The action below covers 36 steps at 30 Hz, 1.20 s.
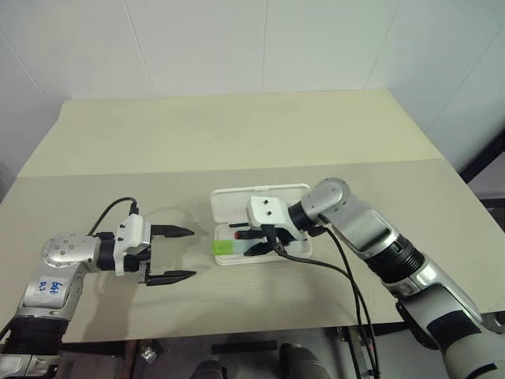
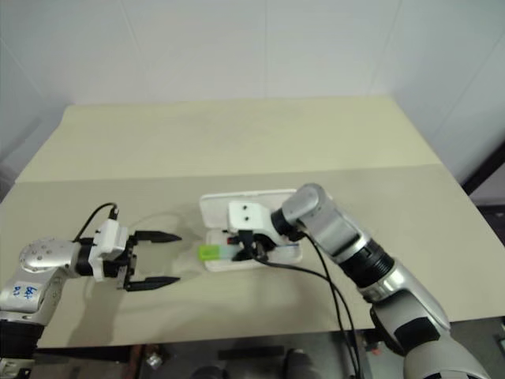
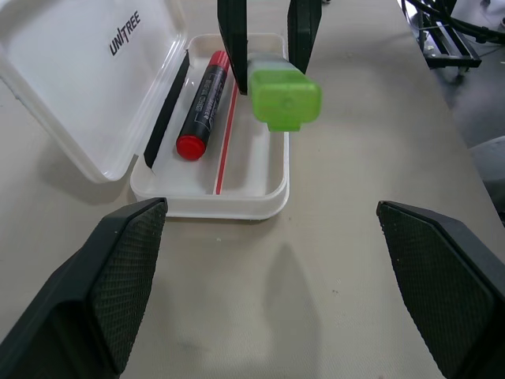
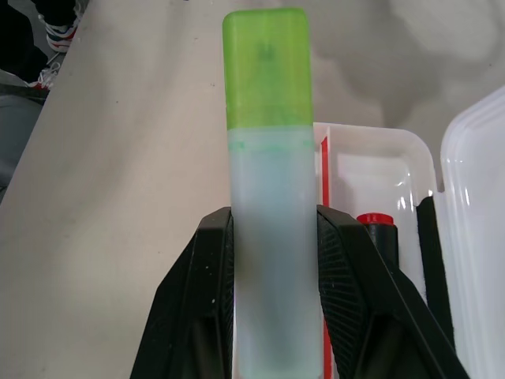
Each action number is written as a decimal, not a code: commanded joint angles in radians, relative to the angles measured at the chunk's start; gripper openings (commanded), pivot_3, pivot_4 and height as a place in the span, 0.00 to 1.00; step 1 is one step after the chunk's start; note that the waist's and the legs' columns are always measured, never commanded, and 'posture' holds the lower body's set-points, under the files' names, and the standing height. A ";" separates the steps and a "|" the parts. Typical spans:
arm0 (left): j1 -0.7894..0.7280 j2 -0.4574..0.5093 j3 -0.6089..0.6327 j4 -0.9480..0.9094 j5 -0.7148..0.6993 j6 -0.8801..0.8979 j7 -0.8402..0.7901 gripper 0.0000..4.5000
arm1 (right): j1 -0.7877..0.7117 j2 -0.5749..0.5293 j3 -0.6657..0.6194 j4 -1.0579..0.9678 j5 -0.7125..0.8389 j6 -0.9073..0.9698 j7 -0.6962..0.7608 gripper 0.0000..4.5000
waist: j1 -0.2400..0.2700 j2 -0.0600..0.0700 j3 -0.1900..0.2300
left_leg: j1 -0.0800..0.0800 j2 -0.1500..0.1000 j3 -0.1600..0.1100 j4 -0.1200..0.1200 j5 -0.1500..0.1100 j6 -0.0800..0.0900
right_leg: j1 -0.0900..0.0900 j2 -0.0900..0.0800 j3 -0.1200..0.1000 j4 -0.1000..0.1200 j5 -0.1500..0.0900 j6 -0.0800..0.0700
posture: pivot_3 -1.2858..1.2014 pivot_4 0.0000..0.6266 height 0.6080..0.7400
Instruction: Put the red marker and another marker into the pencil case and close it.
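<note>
Plastic throughout: the white hard rectangular pencil case [image 3: 237,207] with rounded corners lies on the matte beige table [image 1: 237,134], its glossy hinged lid [image 3: 87,71] tipped open, and the slim dark-barrelled red marker [image 3: 201,103] rests inside along a red stripe. The right gripper [image 4: 272,276] has its ribbed black fingers clamped on the stubby translucent highlighter with a bright green cap [image 4: 267,158], held over the case's edge. The left gripper [image 1: 175,254] hovers just beside the case, its textured pads [image 3: 126,276] spread wide and empty.

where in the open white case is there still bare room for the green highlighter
The free patch in the white plastic pencil case lies between its inner red stripe and the wall away from the lid. The lid side is crowded by the red-capped dark marker. The right gripper holds the pale green-capped highlighter above it.
</note>
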<state>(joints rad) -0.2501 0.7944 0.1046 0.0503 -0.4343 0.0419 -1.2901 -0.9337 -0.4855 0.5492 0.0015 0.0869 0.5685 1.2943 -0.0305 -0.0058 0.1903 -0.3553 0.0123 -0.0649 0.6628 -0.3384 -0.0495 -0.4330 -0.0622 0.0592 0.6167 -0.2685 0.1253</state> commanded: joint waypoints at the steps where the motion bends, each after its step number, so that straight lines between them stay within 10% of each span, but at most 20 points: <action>1: 0.016 0.008 0.031 -0.035 -0.012 -0.003 0.011 1.00 | -0.020 -0.005 0.024 -0.035 -0.025 0.021 0.010 0.24 | 0.000 0.000 0.000 | 0.000 0.000 0.000 0.000 0.000 0.000 | 0.000 0.000 0.000 0.000 0.000 0.000 | 0.52 0.24 1.00; 17: 0.007 -0.004 0.018 -0.035 -0.011 -0.006 0.022 1.00 | -0.030 -0.006 0.051 -0.019 -0.102 0.064 0.008 0.24 | -0.001 -0.001 0.000 | 0.000 0.000 0.000 0.000 0.000 0.000 | 0.000 0.000 0.000 0.000 0.000 0.000 | 0.52 0.24 1.00; 27: 0.010 -0.008 0.018 -0.037 -0.011 -0.004 0.023 1.00 | -0.067 0.048 0.008 -0.010 -0.074 0.087 -0.023 1.00 | -0.002 -0.001 0.000 | 0.000 0.000 0.000 0.000 0.000 0.000 | -0.001 0.000 0.000 0.000 0.000 0.000 | 0.52 0.24 1.00; 36: 0.013 -0.015 0.009 -0.051 -0.013 0.001 0.026 1.00 | -0.048 -0.011 -0.066 -0.118 0.031 0.166 0.029 1.00 | 0.000 -0.001 0.000 | 0.000 0.000 -0.001 0.000 0.000 0.000 | -0.001 0.000 0.000 0.000 0.000 0.000 | 0.52 0.24 1.00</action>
<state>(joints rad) -0.2315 0.7846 0.1040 0.0392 -0.4344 0.0436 -1.2682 -0.9772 -0.4742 0.5319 -0.0552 0.0788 0.7142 1.3029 -0.0305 -0.0064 0.1900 -0.3557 0.0122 -0.0655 0.6624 -0.3384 -0.0495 -0.4335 -0.0624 0.0587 0.6164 -0.2686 0.1252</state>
